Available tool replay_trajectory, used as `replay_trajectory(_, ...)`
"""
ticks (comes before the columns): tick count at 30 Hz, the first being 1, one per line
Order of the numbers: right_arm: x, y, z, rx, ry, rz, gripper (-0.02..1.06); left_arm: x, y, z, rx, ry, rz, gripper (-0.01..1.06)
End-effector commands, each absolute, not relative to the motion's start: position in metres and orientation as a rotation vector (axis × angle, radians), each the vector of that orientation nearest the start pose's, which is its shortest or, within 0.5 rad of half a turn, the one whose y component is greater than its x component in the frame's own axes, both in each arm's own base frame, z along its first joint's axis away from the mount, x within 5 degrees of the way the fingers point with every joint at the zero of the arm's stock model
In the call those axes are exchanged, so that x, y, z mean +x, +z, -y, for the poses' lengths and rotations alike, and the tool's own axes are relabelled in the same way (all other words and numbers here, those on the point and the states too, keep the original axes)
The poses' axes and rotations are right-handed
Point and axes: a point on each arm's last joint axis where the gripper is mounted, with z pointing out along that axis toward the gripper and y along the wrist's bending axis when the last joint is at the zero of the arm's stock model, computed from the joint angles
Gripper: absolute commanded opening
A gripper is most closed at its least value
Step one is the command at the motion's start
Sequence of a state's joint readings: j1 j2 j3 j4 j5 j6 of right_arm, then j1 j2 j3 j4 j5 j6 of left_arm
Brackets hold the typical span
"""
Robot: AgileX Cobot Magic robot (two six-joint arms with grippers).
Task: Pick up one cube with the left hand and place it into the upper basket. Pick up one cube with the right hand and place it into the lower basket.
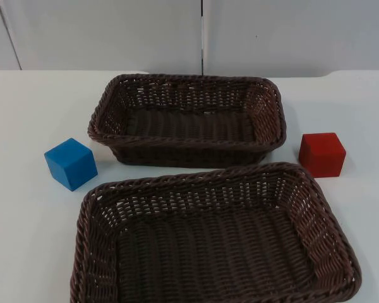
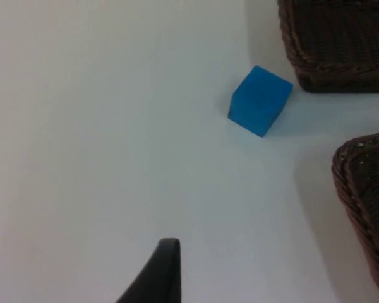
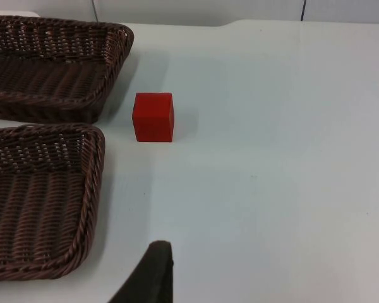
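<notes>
While both baskets (image 1: 188, 146) (image 1: 215, 183) hold nothing | blue cube (image 1: 71, 163), red cube (image 1: 322, 154) outside | fingers: cannot tell

Count: 2 brown wicker baskets, upper basket (image 1: 188, 117) and lower basket (image 1: 215, 237). 2 cubes: 1 blue cube (image 1: 71, 163), 1 red cube (image 1: 322, 154). 1 white table (image 1: 25, 240).

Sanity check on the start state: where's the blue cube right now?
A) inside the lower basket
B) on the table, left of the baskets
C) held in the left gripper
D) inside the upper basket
B: the blue cube sits on the white table left of both the upper basket and the lower basket, whose insides hold no cube; the left wrist view shows it lying free on the table.
</notes>
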State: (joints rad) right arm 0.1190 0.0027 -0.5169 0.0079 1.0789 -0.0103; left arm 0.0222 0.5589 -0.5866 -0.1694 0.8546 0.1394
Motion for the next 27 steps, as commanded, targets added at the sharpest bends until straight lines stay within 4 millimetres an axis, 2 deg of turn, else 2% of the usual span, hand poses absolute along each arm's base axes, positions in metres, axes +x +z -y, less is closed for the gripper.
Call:
replay_trajectory(1, -0.008, 0.28, 0.0, -0.128, 0.076, -2.045, 1.05, 0.105, 0.304, 0.014, 0.101, -0.174, -2.275, 1.05)
replay_trajectory(9, -0.008, 0.28, 0.0, -0.128, 0.076, -2.045, 1.05, 0.124, 0.307, 0.014, 0.113, -0.186, -2.308, 1.05)
replay_trajectory(16, -0.008, 0.28, 0.0, -0.128, 0.076, -2.045, 1.05, 0.143, 0.31, 0.02, 0.15, -0.263, -2.309, 1.05)
replay_trajectory(27, -0.008, 0.28, 0.0, -0.128, 0.076, -2.045, 1.05, 0.172, 0.3, 0.028, 0.193, -0.387, -2.294, 1.05)
